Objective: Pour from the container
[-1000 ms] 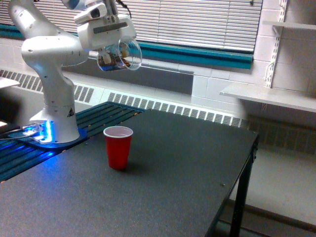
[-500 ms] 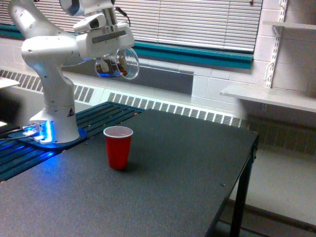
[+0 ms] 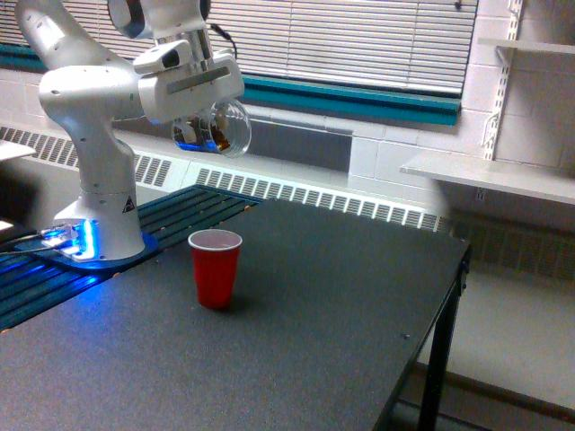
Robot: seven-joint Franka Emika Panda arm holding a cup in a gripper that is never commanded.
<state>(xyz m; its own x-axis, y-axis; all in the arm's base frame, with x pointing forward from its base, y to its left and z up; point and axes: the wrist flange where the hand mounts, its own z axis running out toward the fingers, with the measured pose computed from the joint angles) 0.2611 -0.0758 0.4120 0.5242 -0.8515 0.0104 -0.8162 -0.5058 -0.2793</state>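
My gripper [image 3: 199, 126] hangs above the table at the exterior view's upper left, shut on the container [image 3: 218, 128], a small clear plastic cup. The container is tipped on its side with its round rim facing the exterior view's right, and brown bits show through its wall. Below it and a little toward the front, a red cup [image 3: 215, 268] with a white inside stands upright on the dark table [image 3: 341, 314]. Nothing is seen falling from the container.
The white arm base [image 3: 99, 215] with a blue glow stands at the table's left. The table's right edge [image 3: 449, 305] drops to the floor. White shelves [image 3: 485, 175] hang on the wall at the exterior view's right, and window blinds fill the background.
The gripper and container have lowered and shifted slightly toward the exterior view's left, and the container's tilt has changed a little. The red cup has not moved.
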